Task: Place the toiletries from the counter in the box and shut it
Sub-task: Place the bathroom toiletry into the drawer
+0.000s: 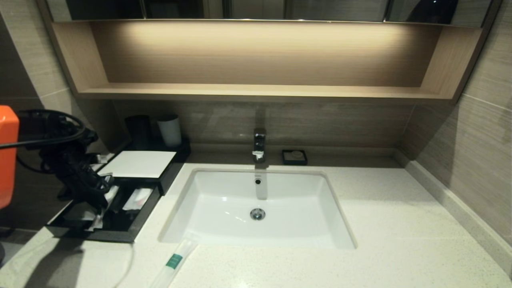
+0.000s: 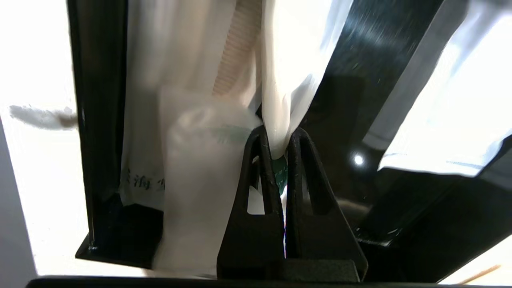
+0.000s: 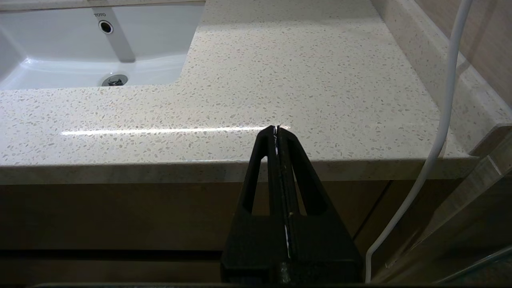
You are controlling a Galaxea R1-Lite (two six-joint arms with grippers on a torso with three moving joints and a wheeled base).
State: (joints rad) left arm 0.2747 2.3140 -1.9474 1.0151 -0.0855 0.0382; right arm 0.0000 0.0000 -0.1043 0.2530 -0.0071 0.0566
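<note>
One toothbrush packet [image 2: 280,100] pinched in left pincer [image 2: 279,154]

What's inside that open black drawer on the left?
Clear-wrapped packets lie in the drawer: a pouch and a toothbrush packet pinched by the left gripper. The arm hides the rest.
</note>
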